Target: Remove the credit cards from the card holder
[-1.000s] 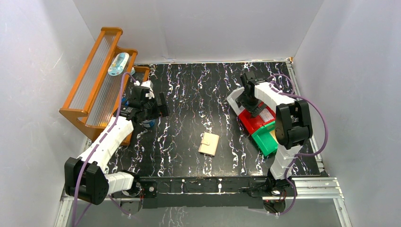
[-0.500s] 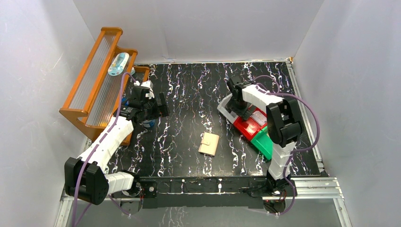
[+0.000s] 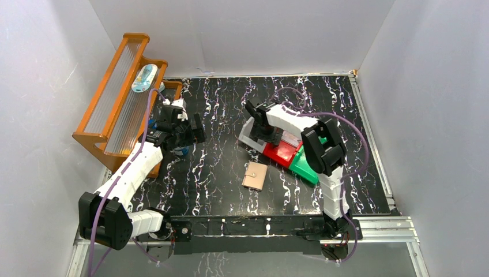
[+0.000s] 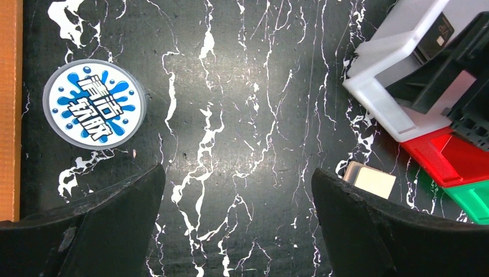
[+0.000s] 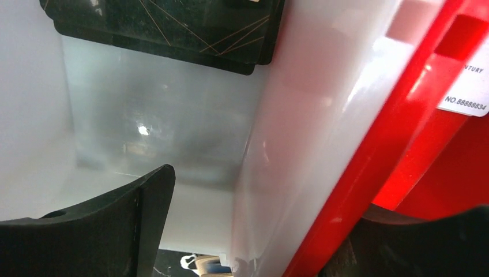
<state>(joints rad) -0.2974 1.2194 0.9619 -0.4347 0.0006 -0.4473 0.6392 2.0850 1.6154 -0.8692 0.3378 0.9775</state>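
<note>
Holder (image 3: 255,175) untouched, both jaws apart

Top view: holder lies shut on the tabletop (image 3: 222,112), near the middle, close before the grey bin (image 3: 248,137) and red bin (image 3: 282,153).

Left wrist: left gripper (image 4: 239,196) jaws wide above the tabletop, gripping nothing; a blue-white round lid (image 4: 95,104) sits at left, the holder's corner at right.

Right wrist: right gripper (image 5: 265,199) jaws wide, straddling the adjoining grey and red bin walls.
</note>
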